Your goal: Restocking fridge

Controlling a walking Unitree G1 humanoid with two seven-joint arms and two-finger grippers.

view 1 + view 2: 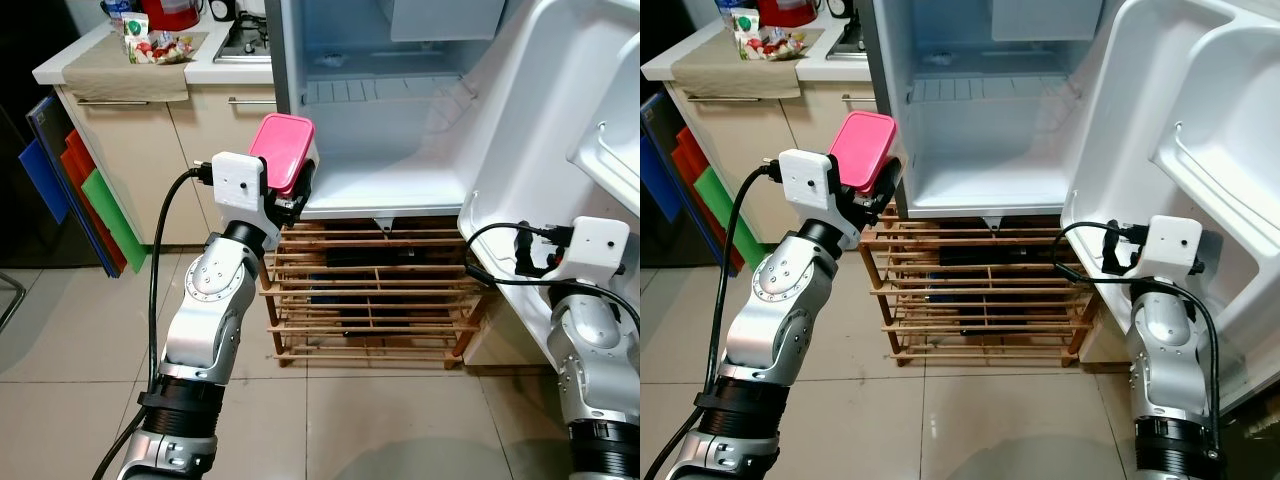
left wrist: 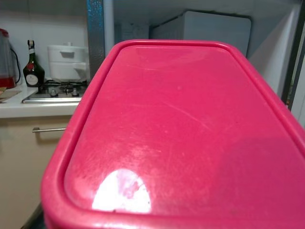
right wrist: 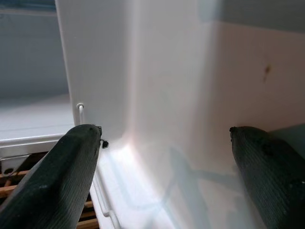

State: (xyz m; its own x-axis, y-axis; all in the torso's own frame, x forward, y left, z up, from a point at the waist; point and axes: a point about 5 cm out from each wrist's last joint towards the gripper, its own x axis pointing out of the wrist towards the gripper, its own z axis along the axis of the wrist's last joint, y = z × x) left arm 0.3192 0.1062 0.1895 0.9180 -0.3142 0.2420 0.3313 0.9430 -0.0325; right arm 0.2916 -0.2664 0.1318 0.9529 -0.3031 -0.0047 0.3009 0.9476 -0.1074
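Starting on the left, the counter (image 1: 140,70) had some snacks on a cloth, with the stove (image 1: 245,40) next to it. The left gripper (image 1: 292,195) was clamped on a pink box (image 1: 283,150), holding it tilted just outside the left edge of the open fridge (image 1: 380,120), level with the bottom shelf. In the wrist view the lid (image 2: 181,129) looked scuffed and glossy – hard plastic, I'd guess, so stiff but probably a bit slippery. It looked light, but I couldn't see what was inside. Gripping it low across the body seemed the safe bet, since a snap lid could pop off.

Under the fridge sat a wooden rack (image 1: 370,290). Over on the right, the right gripper (image 3: 167,157) had its fingers spread wide, holding nothing, right up against the inside of the fridge door (image 1: 560,120).
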